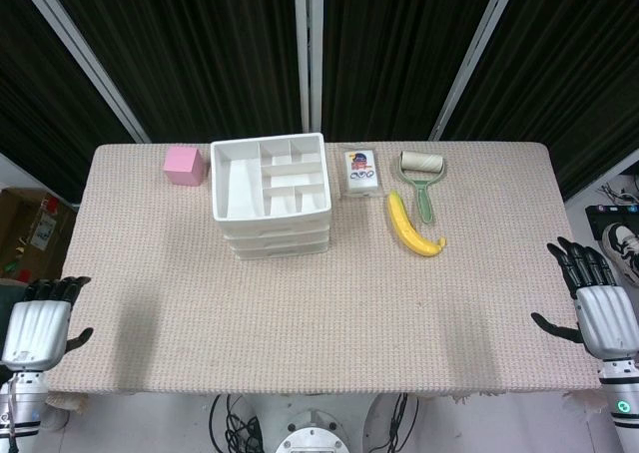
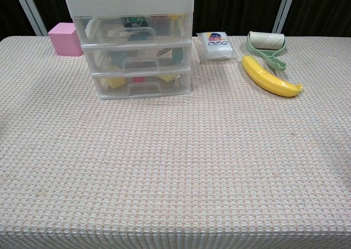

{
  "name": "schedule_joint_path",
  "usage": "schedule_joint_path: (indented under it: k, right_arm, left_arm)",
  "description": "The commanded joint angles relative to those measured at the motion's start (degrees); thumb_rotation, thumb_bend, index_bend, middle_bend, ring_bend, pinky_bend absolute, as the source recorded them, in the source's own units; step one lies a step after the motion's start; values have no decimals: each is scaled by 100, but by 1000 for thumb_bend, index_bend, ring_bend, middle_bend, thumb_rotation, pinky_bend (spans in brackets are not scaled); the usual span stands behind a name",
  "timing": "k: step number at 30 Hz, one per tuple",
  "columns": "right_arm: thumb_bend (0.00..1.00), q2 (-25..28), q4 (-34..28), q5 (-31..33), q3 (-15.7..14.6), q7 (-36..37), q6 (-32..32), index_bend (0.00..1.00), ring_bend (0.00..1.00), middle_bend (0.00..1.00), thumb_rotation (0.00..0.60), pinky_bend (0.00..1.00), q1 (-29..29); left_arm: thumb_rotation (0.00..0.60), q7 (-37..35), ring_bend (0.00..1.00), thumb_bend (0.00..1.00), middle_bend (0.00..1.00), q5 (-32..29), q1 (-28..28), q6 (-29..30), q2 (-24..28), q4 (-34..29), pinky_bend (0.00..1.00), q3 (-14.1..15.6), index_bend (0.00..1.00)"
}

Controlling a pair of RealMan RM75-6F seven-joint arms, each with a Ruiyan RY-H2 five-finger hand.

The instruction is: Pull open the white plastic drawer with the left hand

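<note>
A white plastic drawer unit (image 1: 272, 196) (image 2: 133, 43) stands at the back middle of the table, with three clear drawers, all pushed in, and a divided tray on top. Small coloured items show through the drawer fronts. My left hand (image 1: 35, 328) hangs off the table's front left corner, fingers apart and holding nothing. My right hand (image 1: 599, 308) sits off the front right edge, also spread and empty. Both are far from the drawers. Neither hand shows in the chest view.
A pink cube (image 1: 184, 165) (image 2: 65, 39) sits left of the drawers. To their right lie a small white packet (image 1: 360, 172) (image 2: 215, 45), a green lint roller (image 1: 423, 177) (image 2: 266, 46) and a banana (image 1: 412, 226) (image 2: 270, 77). Woven cloth (image 1: 300, 323) covers the table.
</note>
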Motion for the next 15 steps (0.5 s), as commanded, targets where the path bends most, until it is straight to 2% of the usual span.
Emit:
schedule_joint_path:
  k: [1,3,5,8,11,15]
  right_arm:
    - [54,36,23,-48,-7,48,73,0,0,7,600,0,-23]
    - [54,84,29,-71,36,85,183,0,0,8,600,0,-39]
    - [55,131,31,-94,82,89,288,0,0,7,600,0,-51]
    - [54,207,13,-120,114,86,357,0,0,8,600,0,-53]
    - [54,214,28,-150,87,180,277,0,0,8,600,0,-13]
    - [54,180,96,-161,63,266,199,0,0,8,600,0,30]
  left_arm:
    - [600,-162,293,38,300,171,-102,-14,-92,-138,258,-27,266]
    - [600,-322,308,37,308,372,-242,-87,-187,-255,281,-58,279]
    - [600,-545,334,40,320,506,-418,-264,-270,-392,360,-89,292]
    - [600,-1043,426,58,382,632,-828,-797,-452,-526,619,-139,323]
    - [600,-1475,565,69,494,575,-1258,-1406,-704,-613,837,-218,351]
    - [600,-2109,718,100,609,145,-1783,-2061,-1238,-594,967,-514,369]
